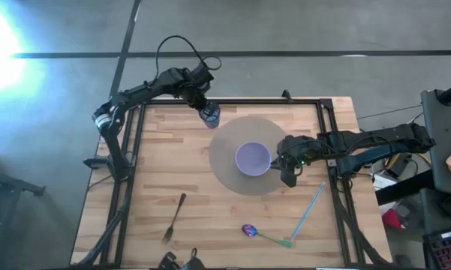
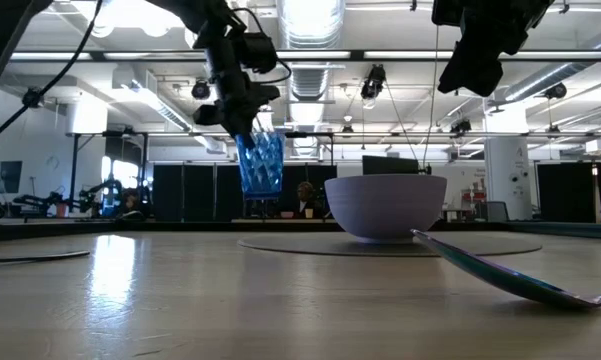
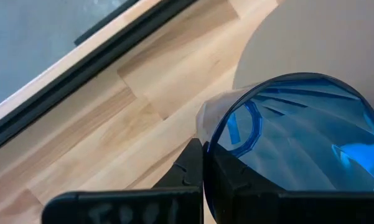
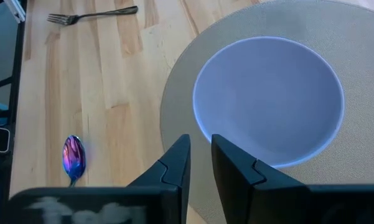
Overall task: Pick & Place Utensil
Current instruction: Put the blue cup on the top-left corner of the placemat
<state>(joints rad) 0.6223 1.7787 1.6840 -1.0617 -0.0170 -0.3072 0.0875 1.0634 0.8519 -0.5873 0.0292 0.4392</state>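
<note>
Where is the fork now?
In the high view, the fork lies on the table's near-left part, left of the spoon.

1. No text, label, brand, number or sign can be read in any view.
2. Pale smudged marks are seen on the dark bar at the base of the fingers (image 3: 193,168) in the left wrist view; no letters can be made out.
3. Similar blurred marks are seen on the same bar below the fingers (image 4: 177,165) in the right wrist view; these cannot be read either.
</note>
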